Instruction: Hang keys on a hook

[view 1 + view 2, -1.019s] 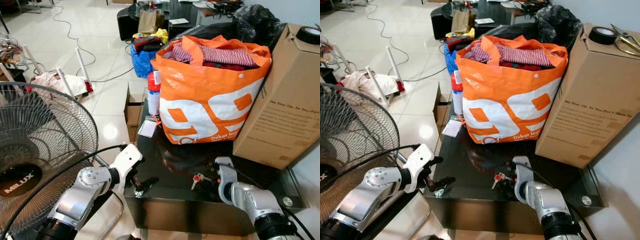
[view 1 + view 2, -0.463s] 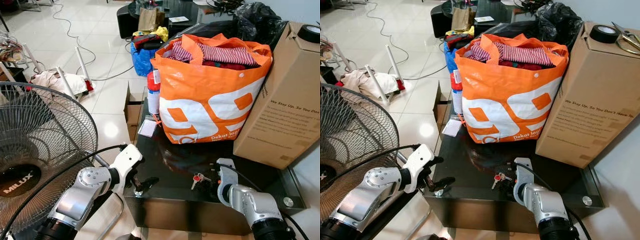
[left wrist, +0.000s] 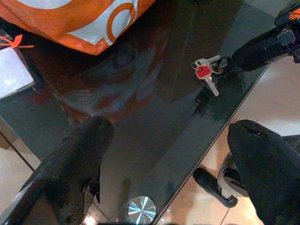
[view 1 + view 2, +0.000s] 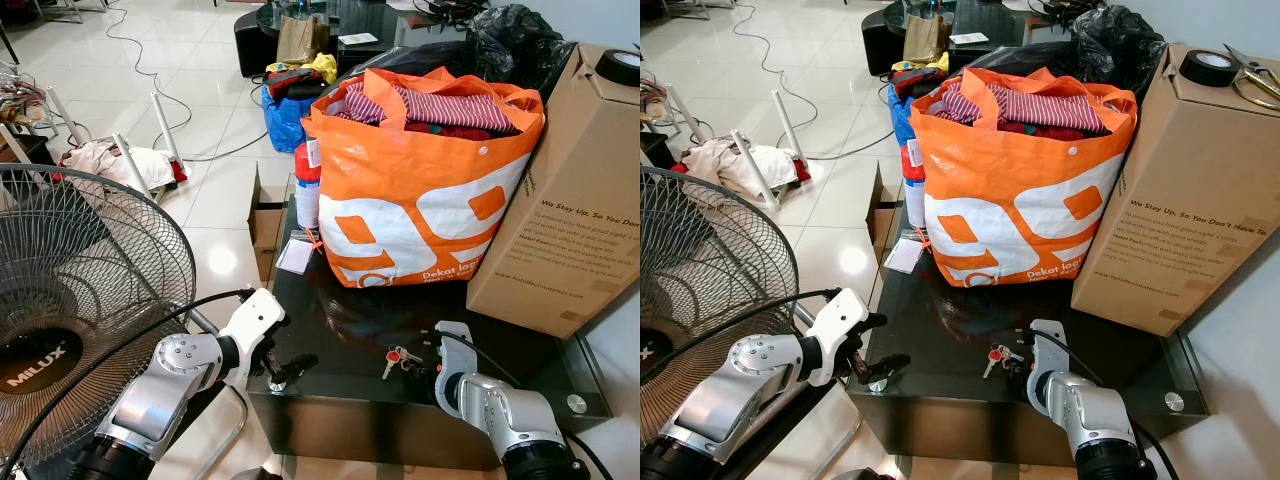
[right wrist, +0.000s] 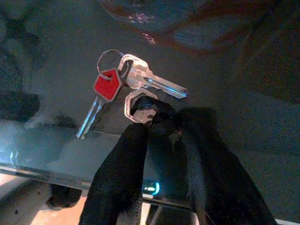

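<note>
Right gripper [image 5: 161,124] lowered, fingers pinched nearly together. Left gripper [image 3: 168,154] held low, fingers spread wide.

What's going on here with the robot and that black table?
The robot is going for a bunch of keys lying on the black glass table, in front of an orange bag of clothes. Its right gripper is down on the table with its fingertips closed on one key of the bunch. The left gripper hovers open over the table's near corner. The keys are not yet lifted.

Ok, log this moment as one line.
stage: grasping | right gripper: shut on keys | keys: on black glass table | left gripper: open, idle at table edge | hook: unseen
</note>
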`<state>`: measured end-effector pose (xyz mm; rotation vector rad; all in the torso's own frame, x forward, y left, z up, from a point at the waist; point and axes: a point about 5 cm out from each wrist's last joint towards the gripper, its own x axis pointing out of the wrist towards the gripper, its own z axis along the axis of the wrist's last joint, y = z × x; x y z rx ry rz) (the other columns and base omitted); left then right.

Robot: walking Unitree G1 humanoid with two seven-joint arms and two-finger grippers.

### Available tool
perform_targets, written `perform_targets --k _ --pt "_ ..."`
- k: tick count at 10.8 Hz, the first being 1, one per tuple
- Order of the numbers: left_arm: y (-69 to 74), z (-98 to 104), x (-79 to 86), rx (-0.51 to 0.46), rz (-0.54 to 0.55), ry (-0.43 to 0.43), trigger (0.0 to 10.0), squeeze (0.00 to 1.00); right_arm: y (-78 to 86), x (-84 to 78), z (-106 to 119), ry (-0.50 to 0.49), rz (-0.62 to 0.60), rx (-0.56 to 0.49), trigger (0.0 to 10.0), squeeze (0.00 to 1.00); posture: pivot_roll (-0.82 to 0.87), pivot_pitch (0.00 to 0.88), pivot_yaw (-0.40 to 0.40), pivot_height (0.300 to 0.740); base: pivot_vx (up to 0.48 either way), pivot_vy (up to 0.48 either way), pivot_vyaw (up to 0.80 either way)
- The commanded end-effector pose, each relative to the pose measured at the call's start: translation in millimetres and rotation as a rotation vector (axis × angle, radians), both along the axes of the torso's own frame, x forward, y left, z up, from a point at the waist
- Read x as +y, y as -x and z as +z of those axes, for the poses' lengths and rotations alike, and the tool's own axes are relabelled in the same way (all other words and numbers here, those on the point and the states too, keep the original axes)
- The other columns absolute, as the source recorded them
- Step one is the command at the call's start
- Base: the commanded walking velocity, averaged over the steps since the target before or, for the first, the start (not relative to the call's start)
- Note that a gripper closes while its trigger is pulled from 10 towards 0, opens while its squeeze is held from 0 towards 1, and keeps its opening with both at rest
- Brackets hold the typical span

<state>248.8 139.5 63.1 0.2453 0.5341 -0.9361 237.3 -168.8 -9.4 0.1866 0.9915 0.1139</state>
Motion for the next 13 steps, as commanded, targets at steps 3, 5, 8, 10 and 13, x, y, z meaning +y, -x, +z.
perform_targets --k 3,5,8,10,13 --pt "-4.8 4.9 -0.1 -0.015 -0.01 -0.01 10.0 0.0 -5.2 -1.2 0.3 -0.021 -0.064 -0.02 0.0 0.0 -0.1 0.0 0.014 0.74 0.0 0.0 0.0" --pt "-5.8 4.9 -0.7 -0.015 -0.011 -0.01 10.0 0.0 -5.9 -0.5 -0.3 -0.021 -0.068 -0.019 0.0 0.0 -0.1 0.0 0.015 0.74 0.0 0.0 0.0" --pt "-7.9 5.1 -1.8 -0.017 -0.009 -0.008 10.0 0.0 -6.4 -1.8 -0.9 -0.021 -0.08 -0.025 0.0 0.0 -0.1 0.0 0.013 0.74 0.0 0.0 0.0" --pt "-8.5 4.9 -2.5 -0.02 -0.005 -0.005 10.0 0.0 -6.0 -7.5 1.5 -0.019 -0.078 -0.041 0.0 0.0 -0.1 0.0 0.007 0.74 0.0 0.0 0.0" --pt "-8.8 4.6 -3.5 -0.02 -0.003 -0.001 10.0 0.0 -9.3 -3.9 4.4 -0.011 -0.024 -0.073 10.0 1.0 -0.1 0.0 0.005 0.74 0.0 0.0 0.0"
